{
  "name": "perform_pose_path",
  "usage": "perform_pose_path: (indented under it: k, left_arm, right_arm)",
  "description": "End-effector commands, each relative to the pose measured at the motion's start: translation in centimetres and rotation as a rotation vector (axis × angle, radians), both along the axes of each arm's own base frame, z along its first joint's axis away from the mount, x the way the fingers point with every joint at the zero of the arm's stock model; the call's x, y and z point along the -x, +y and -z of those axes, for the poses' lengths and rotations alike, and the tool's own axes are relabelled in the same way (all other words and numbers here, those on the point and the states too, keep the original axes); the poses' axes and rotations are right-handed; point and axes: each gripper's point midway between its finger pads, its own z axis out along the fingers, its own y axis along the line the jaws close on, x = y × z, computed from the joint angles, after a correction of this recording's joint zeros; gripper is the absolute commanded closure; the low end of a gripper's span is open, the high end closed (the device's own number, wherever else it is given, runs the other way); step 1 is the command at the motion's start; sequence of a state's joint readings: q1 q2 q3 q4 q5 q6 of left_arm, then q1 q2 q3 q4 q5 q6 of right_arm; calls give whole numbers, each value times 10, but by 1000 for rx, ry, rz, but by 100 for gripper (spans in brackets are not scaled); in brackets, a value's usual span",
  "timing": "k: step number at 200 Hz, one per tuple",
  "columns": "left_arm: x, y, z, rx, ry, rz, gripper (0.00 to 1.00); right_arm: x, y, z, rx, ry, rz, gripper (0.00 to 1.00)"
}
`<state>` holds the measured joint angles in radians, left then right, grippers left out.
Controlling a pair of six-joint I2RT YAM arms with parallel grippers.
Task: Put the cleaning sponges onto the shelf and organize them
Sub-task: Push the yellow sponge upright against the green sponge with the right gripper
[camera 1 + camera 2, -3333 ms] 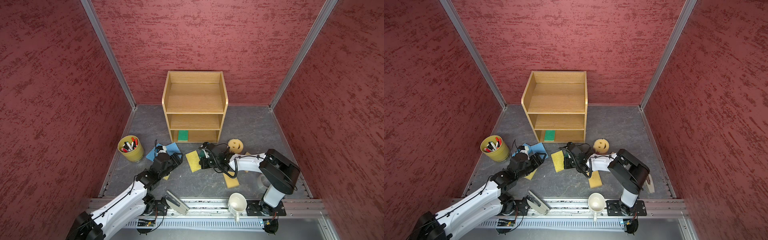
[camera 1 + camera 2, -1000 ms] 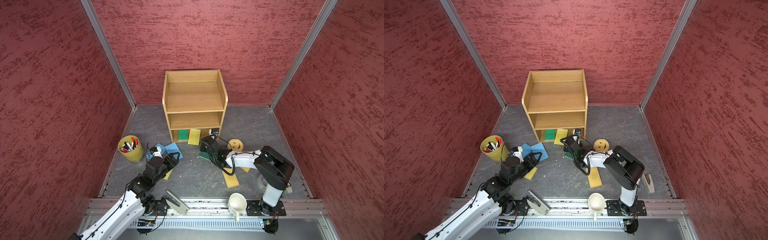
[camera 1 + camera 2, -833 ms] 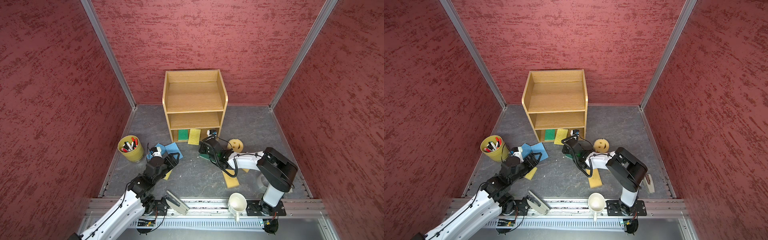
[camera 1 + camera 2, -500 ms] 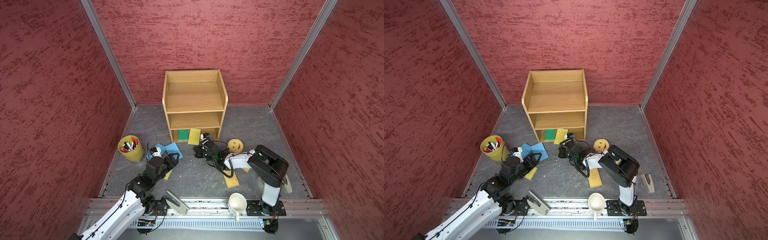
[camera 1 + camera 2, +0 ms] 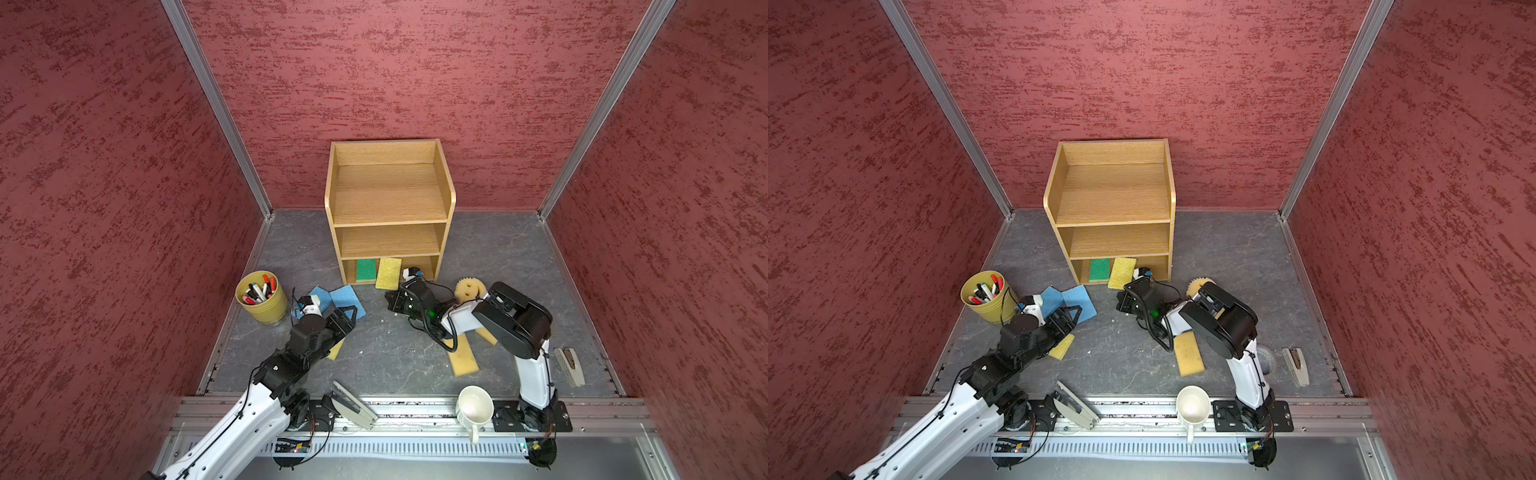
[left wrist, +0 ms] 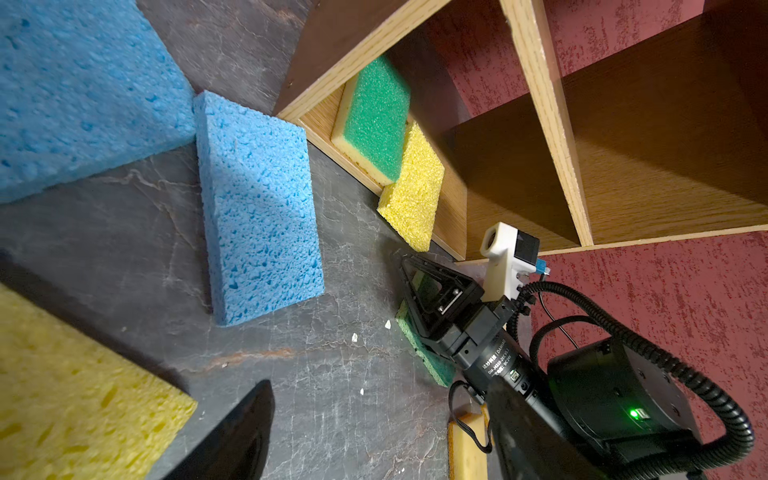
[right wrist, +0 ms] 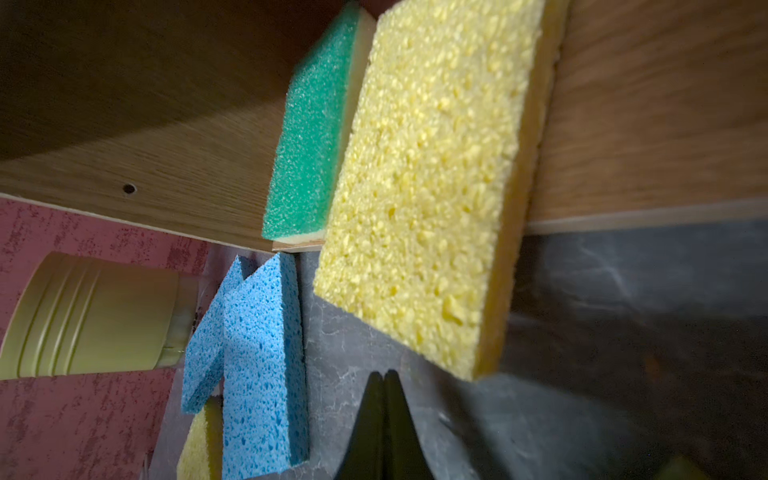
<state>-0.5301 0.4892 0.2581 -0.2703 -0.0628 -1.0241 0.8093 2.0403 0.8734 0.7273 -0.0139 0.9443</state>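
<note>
The wooden shelf (image 5: 388,208) stands at the back. Its bottom tier holds a green sponge (image 5: 365,269) and a yellow sponge (image 5: 388,272) that sticks out over the front edge (image 7: 428,178). My right gripper (image 5: 392,301) is shut and empty just in front of it, its tips together (image 7: 383,376), above a dark green sponge (image 6: 428,357) on the floor. Two blue sponges (image 5: 345,297) (image 5: 320,293) lie ahead of my open left gripper (image 5: 347,318). A yellow sponge (image 5: 336,349) lies under that arm. A tan sponge (image 5: 463,361) and the smiley sponge (image 5: 469,289) lie beside the right arm.
A yellow pen cup (image 5: 262,297) stands left of the blue sponges. A white mug (image 5: 473,405) and a stapler (image 5: 353,405) sit on the front rail. Another stapler (image 5: 571,365) lies at the right. Red walls close in three sides.
My right gripper has shut fully and moved toward the shelf. The yellow sponge stays in the bottom tier. The left arm has not moved.
</note>
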Motion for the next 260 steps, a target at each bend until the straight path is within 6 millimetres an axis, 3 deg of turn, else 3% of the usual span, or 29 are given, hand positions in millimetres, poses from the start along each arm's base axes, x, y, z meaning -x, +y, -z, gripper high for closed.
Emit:
perform_pose_path:
  k: [1,99,260]
  left_arm:
    - [1,6,6,-12,9,-21,19]
    - [-2,8,10,-8,16,-29,19]
    - [-9,2,12,0,30,-14,19]
  right_arm:
    - [-16,-3,-11,-55,-25,77,100]
    - [-47,-26,-8,-7,-58,210,100]
    - [-51,-6,-3,-36,-39,141,100]
